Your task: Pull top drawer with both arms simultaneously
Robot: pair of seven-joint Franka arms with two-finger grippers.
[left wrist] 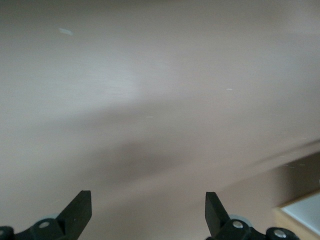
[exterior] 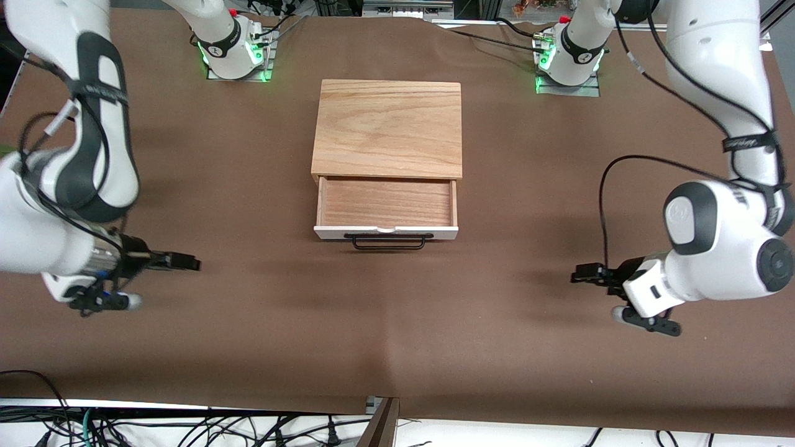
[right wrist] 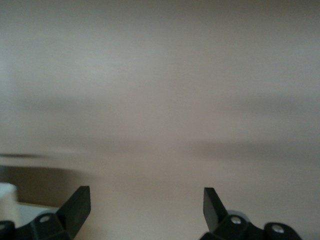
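Observation:
The top drawer (exterior: 385, 202) stands pulled out of the light wood cabinet (exterior: 386, 127), its reddish-brown inside showing and bare. Its white front panel (exterior: 385, 232) and black bar handle (exterior: 389, 243) face the front camera. My left gripper (exterior: 577, 273) is high over the brown table toward the left arm's end, well apart from the drawer, pointing toward it. In the left wrist view it (left wrist: 147, 197) is open and empty. My right gripper (exterior: 192, 264) is high over the table toward the right arm's end, also apart from the drawer. In the right wrist view it (right wrist: 146, 195) is open and empty.
The brown table cover (exterior: 397, 323) lies bare around the cabinet. The two arm bases (exterior: 233, 53) (exterior: 568, 59) with green lights stand beside the cabinet's back. Loose cables (exterior: 186, 428) and a wooden post (exterior: 380, 425) lie past the table's near edge.

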